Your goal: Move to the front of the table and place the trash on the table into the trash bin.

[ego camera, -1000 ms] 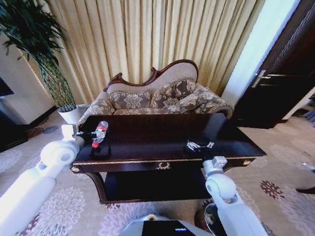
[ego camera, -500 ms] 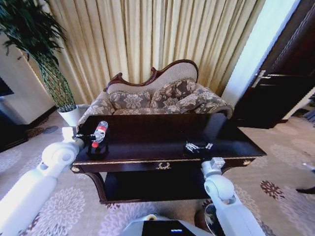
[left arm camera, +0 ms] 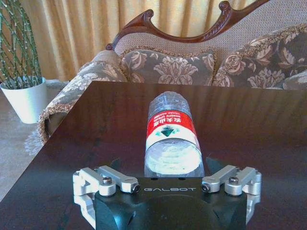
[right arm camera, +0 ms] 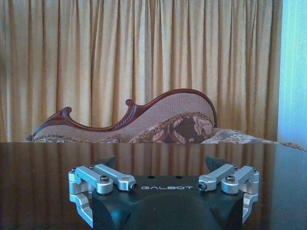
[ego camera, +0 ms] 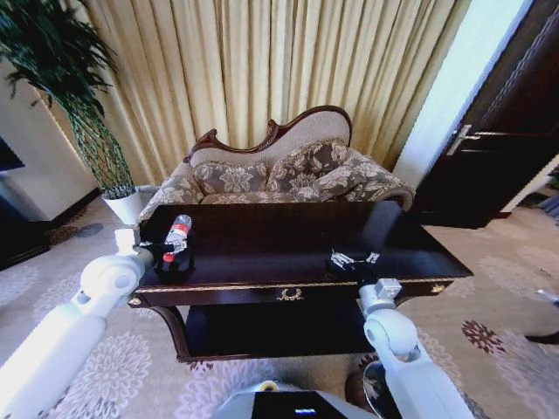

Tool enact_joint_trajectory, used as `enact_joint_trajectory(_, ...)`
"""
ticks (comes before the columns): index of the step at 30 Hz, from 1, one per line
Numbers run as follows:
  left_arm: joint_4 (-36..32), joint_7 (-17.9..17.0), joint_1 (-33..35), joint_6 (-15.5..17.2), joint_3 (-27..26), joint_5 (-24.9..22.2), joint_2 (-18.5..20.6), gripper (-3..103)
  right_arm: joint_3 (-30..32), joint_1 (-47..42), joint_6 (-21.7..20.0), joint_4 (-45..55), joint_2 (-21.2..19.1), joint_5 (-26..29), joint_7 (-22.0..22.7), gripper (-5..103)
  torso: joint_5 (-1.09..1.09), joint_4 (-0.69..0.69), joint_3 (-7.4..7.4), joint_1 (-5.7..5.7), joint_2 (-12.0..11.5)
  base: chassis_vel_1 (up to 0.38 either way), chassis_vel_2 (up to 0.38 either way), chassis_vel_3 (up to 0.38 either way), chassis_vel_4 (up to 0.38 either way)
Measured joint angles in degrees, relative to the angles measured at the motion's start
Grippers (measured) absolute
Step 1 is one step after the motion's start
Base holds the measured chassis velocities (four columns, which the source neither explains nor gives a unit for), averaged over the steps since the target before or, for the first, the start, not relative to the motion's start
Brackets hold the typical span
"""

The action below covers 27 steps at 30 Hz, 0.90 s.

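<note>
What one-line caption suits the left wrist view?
Left gripper open around the cap end of a plastic bottle lying on the dark table, sofa behind.

A wide, dark, glossy table (ego camera: 288,244) with a gold ornament on its front drawer, curved legs and a lower shelf is seen. A clear plastic bottle (ego camera: 177,234) with a red cap and a red-and-white label is laid on its side near the table's left end, its cap turned toward the front edge (left arm camera: 171,139).
</note>
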Motion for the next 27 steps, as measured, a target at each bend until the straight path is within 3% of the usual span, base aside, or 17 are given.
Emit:
enact_joint_trajectory(4, 0.0, -0.1, 0.0, 0.0, 0.0, -0.1, -0.1, 90, 0.0, 0.0, 0.0, 0.0, 0.1, -0.1, 0.0, 100, 0.00, 0.00, 0.00, 0.00, 0.0, 0.000, 0.000, 0.000, 0.000)
enact_joint_trajectory(9, 0.1, -0.3, -0.2, 0.0, -0.1, -0.1, -0.1, 68, 0.0, 0.0, 0.1, 0.0, 0.2, -0.1, 0.1, 100, 0.00, 0.00, 0.00, 0.00, 0.0, 0.000, 0.000, 0.000, 0.000)
enact_joint_trajectory(13, 0.1, -0.3, -0.2, 0.0, -0.1, -0.2, -0.2, 58, 0.0, 0.0, 0.1, 0.0, 0.1, -0.1, 0.1, 100, 0.00, 0.00, 0.00, 0.00, 0.0, 0.000, 0.000, 0.000, 0.000)
enact_joint_trajectory(15, 0.0, -0.2, -0.2, -0.1, -0.2, -0.2, -0.3, 47, 0.1, 0.0, 0.2, 0.0, 0.1, -0.1, 0.2, 100, 0.01, 0.00, 0.00, 0.00, 0.0, 0.000, 0.000, 0.000, 0.000)
enact_joint_trajectory(20, -0.3, 0.4, -0.2, -0.1, -0.2, 0.4, -0.5, 38, 0.1, 0.0, 0.2, 0.2, 0.0, 0.0, 0.6, 100, 0.01, 0.00, 0.00, 0.00, 0.0, 0.000, 0.000, 0.000, 0.000)
enact_joint_trajectory(21, -0.7, 3.2, 0.2, -0.5, -0.1, 4.6, -0.4, 34, 0.1, 0.0, 0.2, 1.0, 0.0, 0.7, 1.0, 100, 0.00, -0.01, 0.00, 0.00, 0.0, 0.000, 0.000, 0.000, 0.000)
enact_joint_trajectory(22, -0.7, 3.2, 0.2, -0.5, -0.1, 4.6, -0.4, 34, 0.1, 0.0, 0.2, 1.0, 0.0, 0.7, 1.0, 100, 0.00, -0.01, 0.00, 0.00, 0.0, 0.000, 0.000, 0.000, 0.000)
enact_joint_trajectory(24, -1.6, 9.6, 2.1, -4.5, -0.2, 15.4, 0.2, 31, -0.1, 0.0, -0.5, 3.3, -0.4, 4.3, 2.1, 100, -0.01, -0.01, 0.00, 0.00, 0.0, 0.000, 0.000, 0.000, 0.000)
enact_joint_trajectory(25, -1.6, 9.6, 2.1, -4.5, -0.2, 15.4, 0.2, 31, -0.1, 0.0, -0.5, 3.3, -0.4, 4.3, 2.1, 100, -0.01, -0.01, 0.00, 0.00, 0.0, 0.000, 0.000, 0.000, 0.000)
enact_joint_trajectory(26, -2.2, 15.4, 3.9, -9.1, -0.9, 24.7, 0.8, 31, -0.5, 0.0, -1.8, 5.4, -0.7, 8.6, 3.3, 100, -0.01, 0.00, 0.00, 0.00, 0.0, 0.000, 0.000, 0.000, 0.000)
enact_joint_trajectory(27, -2.6, 19.4, 4.9, -12.8, -1.6, 30.6, 1.4, 31, -1.0, 0.0, -3.2, 7.8, -1.0, 12.9, 4.6, 100, 0.00, 0.02, 0.00, 0.00, 0.0, 0.000, 0.000, 0.000, 0.000)
